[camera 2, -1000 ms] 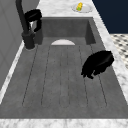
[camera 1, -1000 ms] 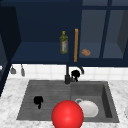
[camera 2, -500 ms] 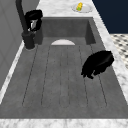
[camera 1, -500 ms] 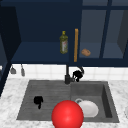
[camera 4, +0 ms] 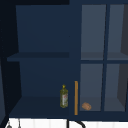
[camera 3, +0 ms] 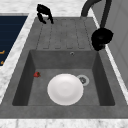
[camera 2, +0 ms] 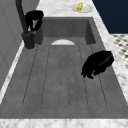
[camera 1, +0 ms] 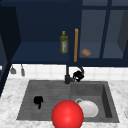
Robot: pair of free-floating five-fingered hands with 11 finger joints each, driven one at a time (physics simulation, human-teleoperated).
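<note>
My left hand (camera 1: 38, 100) hovers over the ribbed drainboard (camera 1: 47, 92), left of the basin, with its fingers drooping loosely and holding nothing. The left side view has it (camera 2: 97, 63) above the drainboard's right edge, and the right side view has it (camera 3: 43, 11) at the far end. My right hand (camera 1: 78, 75) is up at the black faucet (camera 1: 67, 75), fingers curled beside the post. It appears beside the faucet post (camera 2: 33, 18) and next to the curved spout (camera 3: 101, 37). A white plate (camera 3: 65, 89) lies in the basin.
A large red ball (camera 1: 67, 115) shows in front of the sink. A tiny red thing (camera 3: 36, 74) lies on the basin floor near the side wall. In the cabinet above are an oil bottle (camera 4: 64, 96) and a brown roll (camera 4: 86, 106). A dish (camera 2: 80, 7) with something yellow stands on the counter.
</note>
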